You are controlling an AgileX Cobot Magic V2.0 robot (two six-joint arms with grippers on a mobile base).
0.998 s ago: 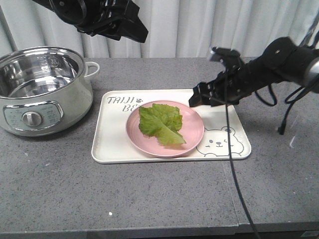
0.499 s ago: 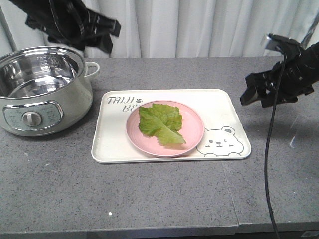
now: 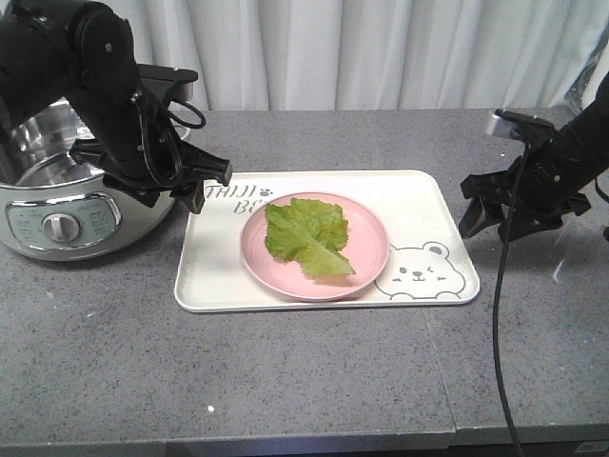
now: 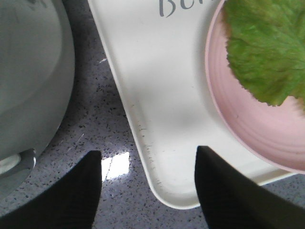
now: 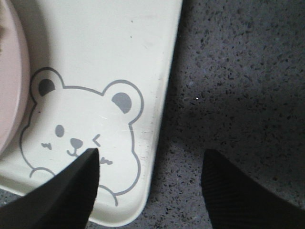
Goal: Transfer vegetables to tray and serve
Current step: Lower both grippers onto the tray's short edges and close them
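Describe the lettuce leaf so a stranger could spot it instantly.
On the grey table, beside the steel pot, sits a cream tray with a bear drawing. A round pink plate rests on it, and the lettuce leaf lies on that plate: the only green thing, ruffled, with a paler rib.

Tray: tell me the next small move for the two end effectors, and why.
Probably close both on the short rims of the tray. The left end effector is open, straddling the left rim; the right end effector is open astride the right rim by the bear. The lettuce already lies on the pink plate on the tray, so gripping for a lift seems next.
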